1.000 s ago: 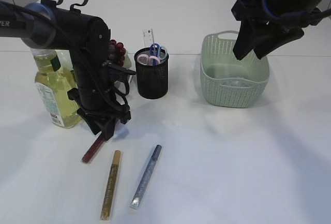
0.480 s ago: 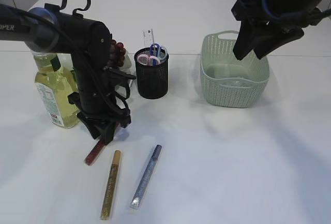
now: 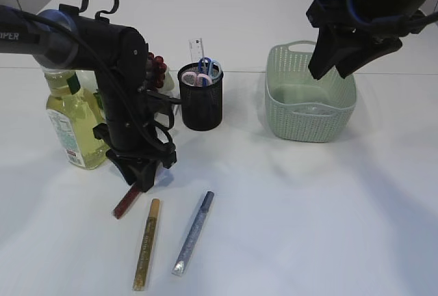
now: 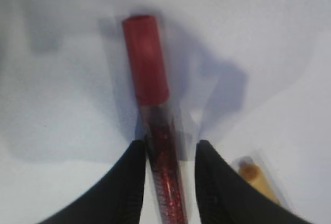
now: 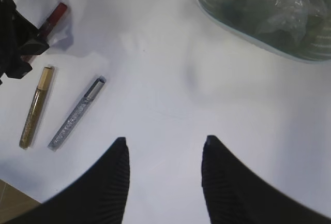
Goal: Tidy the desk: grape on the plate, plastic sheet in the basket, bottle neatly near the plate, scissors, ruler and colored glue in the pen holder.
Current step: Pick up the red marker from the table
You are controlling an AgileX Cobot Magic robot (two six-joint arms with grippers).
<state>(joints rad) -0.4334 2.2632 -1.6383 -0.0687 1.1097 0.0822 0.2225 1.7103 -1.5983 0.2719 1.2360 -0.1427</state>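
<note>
A red glue tube [image 3: 125, 202] lies on the white table, its body between the fingers of my left gripper [image 3: 142, 178]. In the left wrist view the tube [image 4: 146, 63] touches the left finger, with a small gap to the right one; the gripper [image 4: 168, 144] is open around it. Gold glue [image 3: 146, 243] and silver glue [image 3: 194, 233] lie beside it. Scissors [image 3: 202, 72] and ruler [image 3: 197, 46] stand in the black pen holder [image 3: 200, 104]. The plastic sheet [image 5: 282, 1] lies in the green basket [image 3: 311, 122]. My right gripper [image 3: 335, 70] hangs open and empty above the basket.
A bottle [image 3: 68, 125] of yellow liquid stands at the left, behind my left arm. Dark red grapes [image 3: 156, 69] show past the arm; the plate under them is mostly hidden. The table's front edge [image 5: 15, 195] is close to the gold tube.
My left gripper has shifted slightly forward and down along the red glue tube. The tube has moved slightly; my right arm has not moved.
</note>
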